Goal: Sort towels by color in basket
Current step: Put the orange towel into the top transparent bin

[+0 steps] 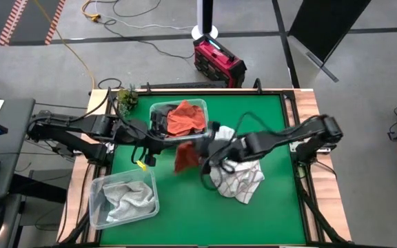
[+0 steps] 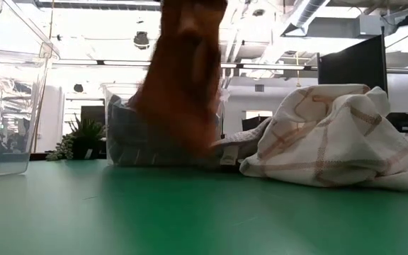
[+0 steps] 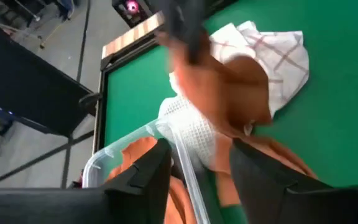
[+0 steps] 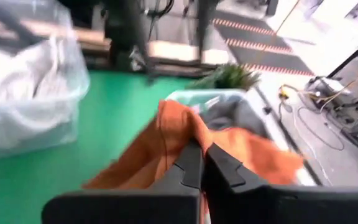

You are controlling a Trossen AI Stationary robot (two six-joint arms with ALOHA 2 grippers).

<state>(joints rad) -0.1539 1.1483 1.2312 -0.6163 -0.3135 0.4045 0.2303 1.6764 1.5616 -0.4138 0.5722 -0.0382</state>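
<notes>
A rust orange-red towel (image 1: 185, 157) hangs from my right gripper (image 1: 198, 153) above the table's middle, blurred in the low view (image 2: 183, 78). My right gripper (image 4: 202, 158) is shut on it. Behind it a clear bin (image 1: 178, 118) holds another rust towel (image 1: 186, 117) and dark grey cloth. My left gripper (image 3: 201, 168) is partly open in the air, well above that bin's near side. A white towel with red grid lines (image 1: 240, 179) lies heaped on the table. A white waffle towel (image 3: 194, 127) lies beside the bin. My right gripper pinches the rust towel between its two shut fingers at a bunched upper part (image 4: 188, 134), coming from above. The towel hangs slack below the fingers, and its lower end (image 2: 190, 134) looks clear of the table. My left gripper does not touch the bin's rim.
A second clear bin (image 1: 123, 200) with light grey and white cloths stands at the table's near left. A small green plant (image 1: 126, 96) sits at the far left corner. Bare green table lies along the near edge and at the far right.
</notes>
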